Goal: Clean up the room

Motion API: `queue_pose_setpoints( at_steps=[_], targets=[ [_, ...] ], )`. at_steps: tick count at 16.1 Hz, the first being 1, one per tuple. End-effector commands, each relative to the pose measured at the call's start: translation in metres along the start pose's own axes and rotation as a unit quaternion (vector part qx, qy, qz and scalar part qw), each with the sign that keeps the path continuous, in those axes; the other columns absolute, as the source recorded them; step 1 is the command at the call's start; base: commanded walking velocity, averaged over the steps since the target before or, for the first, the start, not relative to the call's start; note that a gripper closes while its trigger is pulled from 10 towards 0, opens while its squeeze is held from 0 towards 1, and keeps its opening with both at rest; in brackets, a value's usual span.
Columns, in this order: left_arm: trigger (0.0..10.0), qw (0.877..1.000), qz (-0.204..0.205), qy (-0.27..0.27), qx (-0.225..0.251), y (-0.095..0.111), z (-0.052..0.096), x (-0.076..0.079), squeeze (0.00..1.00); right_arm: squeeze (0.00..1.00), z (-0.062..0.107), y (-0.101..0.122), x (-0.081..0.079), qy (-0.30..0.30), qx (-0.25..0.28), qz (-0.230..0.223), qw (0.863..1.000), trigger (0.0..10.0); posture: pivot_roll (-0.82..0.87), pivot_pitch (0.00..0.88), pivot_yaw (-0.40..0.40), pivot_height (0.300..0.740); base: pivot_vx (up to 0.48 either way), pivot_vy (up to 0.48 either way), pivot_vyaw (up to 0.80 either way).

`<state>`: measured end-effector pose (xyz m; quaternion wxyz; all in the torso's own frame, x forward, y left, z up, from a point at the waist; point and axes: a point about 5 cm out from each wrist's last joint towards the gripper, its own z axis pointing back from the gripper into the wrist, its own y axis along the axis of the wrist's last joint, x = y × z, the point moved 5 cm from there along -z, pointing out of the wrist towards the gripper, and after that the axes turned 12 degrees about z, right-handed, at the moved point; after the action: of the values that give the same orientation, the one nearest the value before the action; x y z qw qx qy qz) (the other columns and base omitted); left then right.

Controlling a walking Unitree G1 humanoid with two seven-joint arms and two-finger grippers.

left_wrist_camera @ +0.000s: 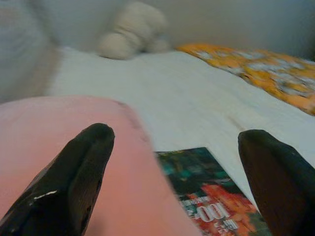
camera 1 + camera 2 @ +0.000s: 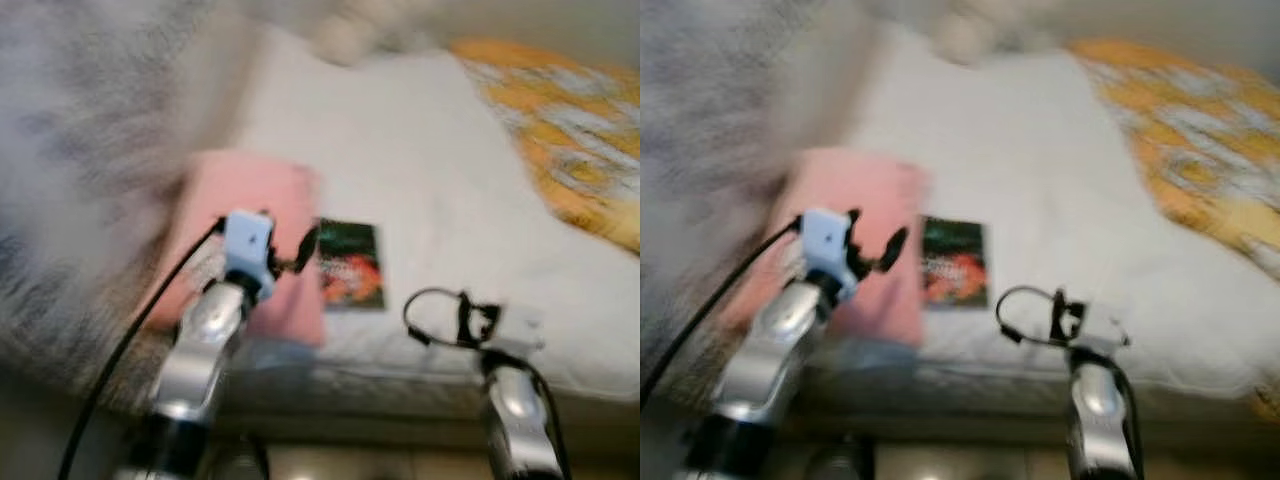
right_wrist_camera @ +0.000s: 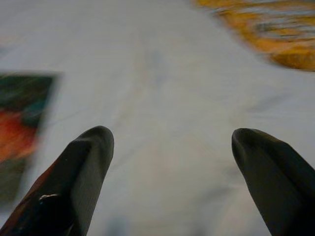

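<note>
Left gripper (image 2: pixel 290 250), fingers spread, nearer arm: booklet (image 2: pixel 350 263) at 3 o'clock, long axis 12–6; right gripper (image 3: pixel 170 184) likewise spread

A cream stuffed toy (image 1: pixel 132 30) lies at the far end of the white bed (image 2: pixel 420 150)

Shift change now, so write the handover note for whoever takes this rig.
Left gripper: open, empty, over the near edge of the white bed, above the pink item and beside the dark booklet.
Right gripper: open, empty, over bare sheet right of the booklet.
Also on the bed: orange patterned blanket at right, cream plush toy at the far end.
Done: nothing grasped.
Left: pick up booklet and pink item; views are blurred.
</note>
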<state>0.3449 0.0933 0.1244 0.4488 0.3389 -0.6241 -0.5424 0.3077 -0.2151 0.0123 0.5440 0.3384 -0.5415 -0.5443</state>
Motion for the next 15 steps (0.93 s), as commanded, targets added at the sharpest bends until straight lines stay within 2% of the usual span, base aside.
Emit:
queue_pose_setpoints(
  at_steps=[1,3,5,6,8,10,11,12,13,15],
  targets=[
    [10.0,0.999,0.022,0.009,-0.021,-0.017,-0.002,-0.001,0.0,0.0,0.006,-0.017,0.002,0.002,-0.033,0.008,0.999,10.0,0.06,0.0,-0.03,0.736,0.0,-0.48,0.0],
    [10.0,0.997,0.059,0.05,-0.003,-0.02,-0.005,-0.013,0.0,0.0,0.007,0.001,0.007,-0.001,-0.006,-0.016,1.0,10.0,0.04,0.0,-0.032,0.736,0.0,-0.48,0.0],
    [10.0,0.995,0.077,0.058,0.016,-0.018,-0.006,-0.01,0.0,0.0,0.003,0.022,0.007,0.009,0.041,-0.006,0.999,10.0,0.04,0.0,-0.036,0.736,0.0,-0.476,0.0],
    [10.0,0.996,0.07,0.042,0.019,-0.018,-0.009,-0.003,0.0,0.0,-0.001,0.028,0.004,0.013,0.052,0.003,0.999,10.0,0.04,0.0,-0.035,0.736,0.0,-0.469,0.0],
    [10.0,0.996,0.071,0.044,0.032,-0.014,-0.014,-0.004,0.0,0.0,-0.004,0.038,0.0,0.019,0.062,0.005,0.998,10.0,0.05,0.0,-0.029,0.736,0.0,-0.469,0.0],
    [10.0,0.994,0.073,0.068,0.045,-0.011,-0.012,-0.013,0.0,0.0,-0.003,0.042,-0.002,0.024,0.07,0.009,0.997,10.0,0.04,0.0,-0.034,0.736,0.0,-0.454,0.0],
    [10.0,0.989,0.066,0.105,0.076,-0.001,-0.004,-0.029,0.0,0.0,0.004,0.058,0.002,0.017,0.116,0.024,0.993,10.0,0.04,0.0,-0.039,0.736,0.0,-0.454,0.0],
    [10.0,0.987,0.047,0.113,0.101,0.009,0.002,-0.033,0.0,0.0,0.01,0.069,0.007,0.011,0.15,0.036,0.988,10.0,0.05,0.0,-0.048,0.736,0.0,-0.454,0.0],
    [10.0,0.988,0.04,0.103,0.111,0.016,0.004,-0.031,0.0,0.0,0.013,0.074,0.01,0.011,0.163,0.044,0.986,10.0,0.05,0.0,-0.049,0.736,0.0,-0.454,0.0],
    [10.0,0.991,0.038,0.084,0.102,0.014,0.001,-0.026,0.0,0.0,0.012,0.067,0.011,0.016,0.145,0.023,0.989,10.0,0.05,0.0,-0.044,0.736,0.0,-0.45,0.0]
  ],
)
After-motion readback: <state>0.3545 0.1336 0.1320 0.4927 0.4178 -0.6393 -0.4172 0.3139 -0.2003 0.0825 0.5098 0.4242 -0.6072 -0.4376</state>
